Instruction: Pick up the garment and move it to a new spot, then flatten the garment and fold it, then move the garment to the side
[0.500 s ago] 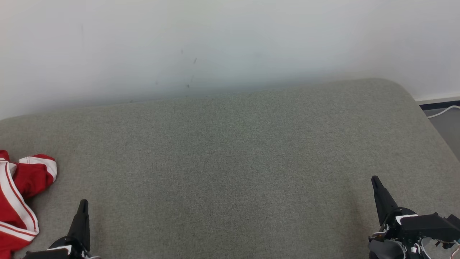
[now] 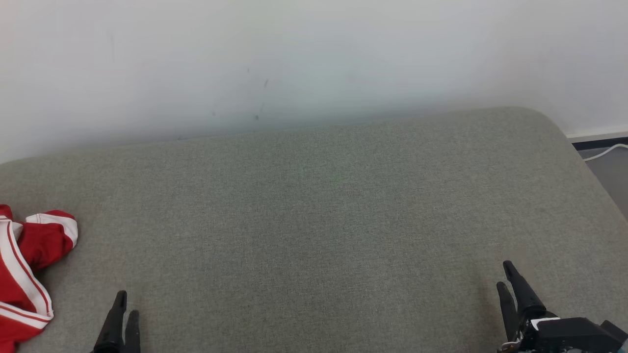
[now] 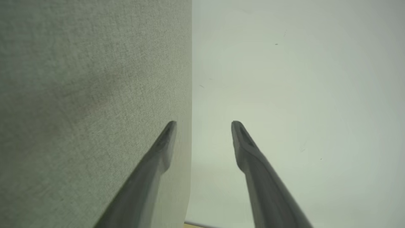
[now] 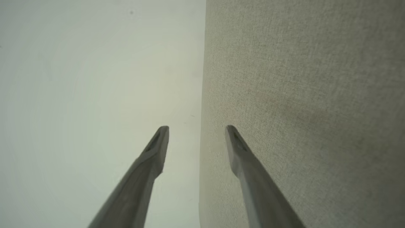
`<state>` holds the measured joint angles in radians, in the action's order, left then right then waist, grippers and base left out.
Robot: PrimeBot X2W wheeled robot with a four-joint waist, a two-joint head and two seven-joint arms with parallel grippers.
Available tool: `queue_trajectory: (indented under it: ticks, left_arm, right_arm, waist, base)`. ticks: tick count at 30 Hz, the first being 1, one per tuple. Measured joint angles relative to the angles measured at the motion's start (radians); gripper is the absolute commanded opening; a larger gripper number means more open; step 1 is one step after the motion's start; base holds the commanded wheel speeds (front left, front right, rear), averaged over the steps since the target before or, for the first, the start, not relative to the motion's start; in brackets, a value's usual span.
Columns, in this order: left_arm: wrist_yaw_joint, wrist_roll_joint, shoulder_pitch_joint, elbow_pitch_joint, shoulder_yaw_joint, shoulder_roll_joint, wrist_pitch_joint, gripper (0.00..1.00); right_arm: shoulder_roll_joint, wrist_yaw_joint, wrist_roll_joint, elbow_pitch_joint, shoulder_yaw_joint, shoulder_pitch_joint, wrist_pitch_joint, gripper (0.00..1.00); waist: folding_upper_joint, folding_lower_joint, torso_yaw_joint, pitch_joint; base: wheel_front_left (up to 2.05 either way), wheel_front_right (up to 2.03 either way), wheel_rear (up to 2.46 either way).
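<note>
Garment, red with white stripes: crumpled at far left edge of grey cushion. Left gripper: near garment, apart from it, fingers spread, empty. Right gripper: lower right, fingers spread, empty.

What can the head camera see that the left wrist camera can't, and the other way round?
Head camera: the red-and-white garment crumpled at the cushion's left edge, the right claw, open, and a white cable past the cushion's right end.
Left wrist camera: a close look along the left claw's two fingers, standing apart with nothing between them.
Both: the left claw, the grey fabric cushion and the white wall behind it.
</note>
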<state>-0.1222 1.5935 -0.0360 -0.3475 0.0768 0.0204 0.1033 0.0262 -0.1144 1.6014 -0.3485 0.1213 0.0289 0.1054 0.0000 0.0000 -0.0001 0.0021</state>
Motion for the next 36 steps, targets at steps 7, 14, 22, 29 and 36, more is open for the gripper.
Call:
queue_trajectory:
  ticks: [7, 14, 22, 29, 36]
  left_arm:
    - [0.000, -0.015, -0.002, 0.006, -0.023, 0.000, -0.026, 1.00]
    - [0.030, -0.095, -0.005, 0.018, -0.038, 0.002, -0.052, 1.00]
    - [0.062, -0.240, -0.012, 0.043, -0.082, 0.032, -0.079, 1.00]
    - [0.080, -0.355, -0.013, 0.057, -0.116, 0.044, -0.106, 1.00]
    - [0.097, -0.481, -0.013, 0.063, -0.110, 0.043, -0.132, 1.00]
  right_arm:
    - [0.000, 0.000, -0.017, 0.013, -0.022, 0.003, -0.023, 1.00]
    - [0.016, 0.011, -0.108, 0.026, -0.063, 0.011, -0.048, 1.00]
    - [0.049, 0.046, -0.239, 0.047, -0.123, 0.025, -0.080, 1.00]
    - [0.075, 0.072, -0.351, 0.061, -0.179, 0.043, -0.105, 1.00]
    - [0.093, 0.089, -0.445, 0.079, -0.214, 0.044, -0.124, 1.00]
  waist:
    - [0.0000, 0.0000, -0.001, 0.000]
    - [0.0000, 0.0000, -0.002, -0.001]
    - [0.0000, 0.0000, -0.003, -0.004]
    - [0.0000, 0.0000, -0.004, -0.007]
    - [0.0000, 0.0000, -0.007, -0.011]
  base:
    - [0.00, 0.00, 0.00]
    - [0.00, 0.00, 0.00]
    - [0.00, 0.00, 0.00]
    - [0.00, 0.00, 0.00]
    - [0.00, 0.00, 0.00]
